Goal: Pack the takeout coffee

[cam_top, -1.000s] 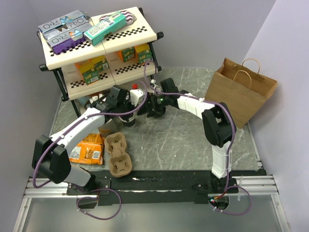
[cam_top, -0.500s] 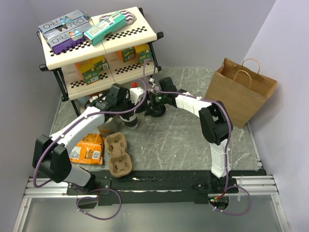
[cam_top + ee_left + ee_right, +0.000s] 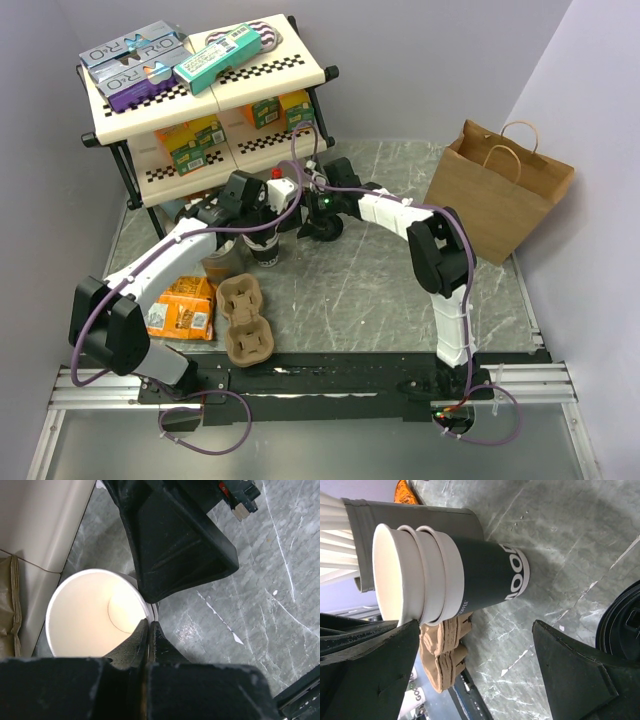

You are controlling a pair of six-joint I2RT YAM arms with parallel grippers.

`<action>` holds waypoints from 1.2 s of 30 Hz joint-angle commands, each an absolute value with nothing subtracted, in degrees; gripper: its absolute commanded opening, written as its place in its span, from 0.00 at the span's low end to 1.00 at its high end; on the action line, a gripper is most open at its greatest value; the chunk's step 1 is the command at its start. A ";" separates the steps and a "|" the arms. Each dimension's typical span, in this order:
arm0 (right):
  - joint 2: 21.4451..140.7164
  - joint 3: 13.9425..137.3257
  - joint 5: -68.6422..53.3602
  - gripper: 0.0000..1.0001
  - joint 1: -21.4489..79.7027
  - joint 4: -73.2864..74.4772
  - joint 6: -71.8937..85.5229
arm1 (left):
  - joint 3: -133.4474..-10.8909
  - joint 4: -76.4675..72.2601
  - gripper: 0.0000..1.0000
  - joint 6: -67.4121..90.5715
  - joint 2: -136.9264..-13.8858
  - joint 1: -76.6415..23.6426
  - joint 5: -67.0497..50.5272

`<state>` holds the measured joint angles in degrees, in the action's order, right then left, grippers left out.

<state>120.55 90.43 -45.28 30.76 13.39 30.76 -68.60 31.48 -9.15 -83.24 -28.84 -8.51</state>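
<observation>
Left wrist view is showing the left claw (image 3: 146, 630) pinching shut on the rim of the upright takeout coffee cup (image 3: 85, 615) beside the shelf (image 3: 290, 65); the right claw (image 3: 475, 625), wide open and empty, is facing its side wall.

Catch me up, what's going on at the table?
The left fingers are shut on the rim of the innermost paper cup of a nested stack standing near the shelf. The right fingers are open and face that stack without gripping it. The brown paper bag stands apart at the right, with the cup nowhere near it yet.
</observation>
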 commanded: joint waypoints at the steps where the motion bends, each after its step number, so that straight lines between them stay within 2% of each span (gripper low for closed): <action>1: 121.82 93.60 -39.47 0.99 32.17 15.99 28.83 | -72.51 27.69 0.01 -7.56 -82.53 -29.09 -10.37; 15: 121.03 93.60 -32.96 1.00 32.78 19.61 25.66 | -74.35 27.86 0.01 -8.17 -82.27 -28.56 -9.58; 25: 118.57 95.27 -38.23 1.00 31.12 16.44 25.57 | -79.09 33.13 0.01 -14.32 -81.21 -28.56 -5.19; 36: 114.79 96.42 -43.77 1.00 29.18 13.27 26.19 | -78.49 33.22 0.01 -15.56 -79.19 -28.56 -2.99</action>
